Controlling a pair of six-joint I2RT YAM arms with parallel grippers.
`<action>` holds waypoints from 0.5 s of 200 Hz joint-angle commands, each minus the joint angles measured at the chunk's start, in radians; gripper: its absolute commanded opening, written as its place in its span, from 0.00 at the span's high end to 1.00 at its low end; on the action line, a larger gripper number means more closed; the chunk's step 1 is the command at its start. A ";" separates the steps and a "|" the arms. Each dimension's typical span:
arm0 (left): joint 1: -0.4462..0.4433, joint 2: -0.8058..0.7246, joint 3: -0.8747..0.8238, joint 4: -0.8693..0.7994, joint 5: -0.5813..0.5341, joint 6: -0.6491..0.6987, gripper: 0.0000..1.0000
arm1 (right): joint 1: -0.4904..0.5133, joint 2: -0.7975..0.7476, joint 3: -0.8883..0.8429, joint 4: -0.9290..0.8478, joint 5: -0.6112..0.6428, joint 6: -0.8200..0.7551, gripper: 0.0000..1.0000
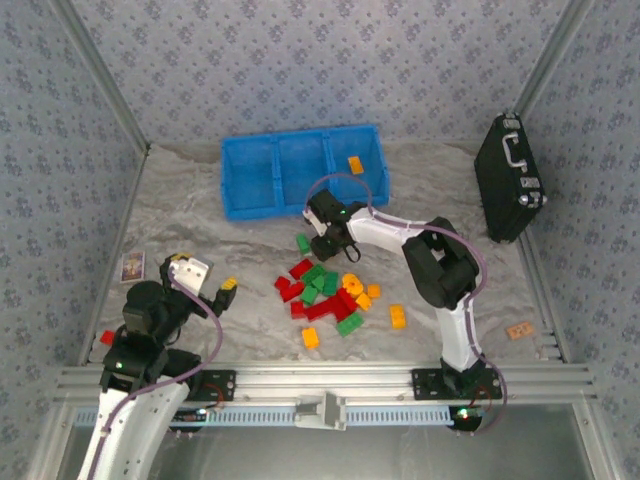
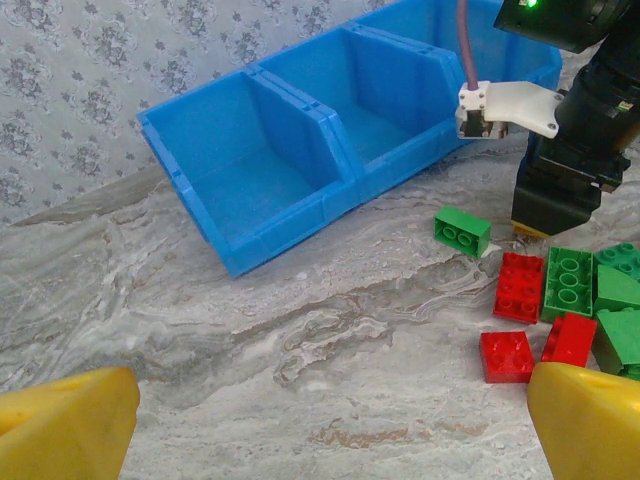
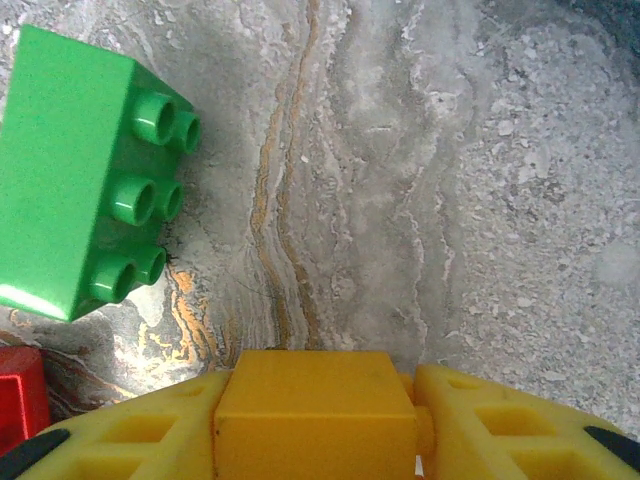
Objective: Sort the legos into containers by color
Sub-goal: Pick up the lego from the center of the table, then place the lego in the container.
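Observation:
Red, green and orange-yellow legos lie in a pile point(image 1: 330, 290) mid-table. The blue tray point(image 1: 232, 205) with three containers stands behind it; one orange lego point(image 1: 355, 165) lies in the right container. My right gripper point(image 1: 330, 240) is low over the pile's far edge. Its yellow fingers hold an orange-yellow lego point(image 3: 315, 420) between them, close above the table. A green lego point(image 3: 80, 180) lies just to its left and a red one point(image 3: 20, 400) shows at the corner. My left gripper point(image 2: 330, 420) stands open at the near left, nothing between its fingertips point(image 2: 70, 425).
A black case point(image 1: 508, 180) leans at the far right wall. A small card point(image 1: 133, 266) and a lone red lego point(image 1: 107, 337) lie near the left arm. A small tan piece point(image 1: 519, 330) lies at the near right. The left and middle containers point(image 2: 250, 180) look bare.

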 commanded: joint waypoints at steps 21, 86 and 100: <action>-0.002 0.002 0.002 0.015 0.024 0.023 0.00 | -0.017 -0.057 0.048 -0.108 0.028 -0.004 0.55; -0.002 0.003 -0.001 0.016 0.030 0.025 0.00 | -0.172 -0.167 0.171 -0.139 0.067 -0.048 0.54; -0.002 0.004 -0.003 0.020 0.030 0.027 0.00 | -0.215 -0.148 0.217 -0.118 0.061 -0.052 0.54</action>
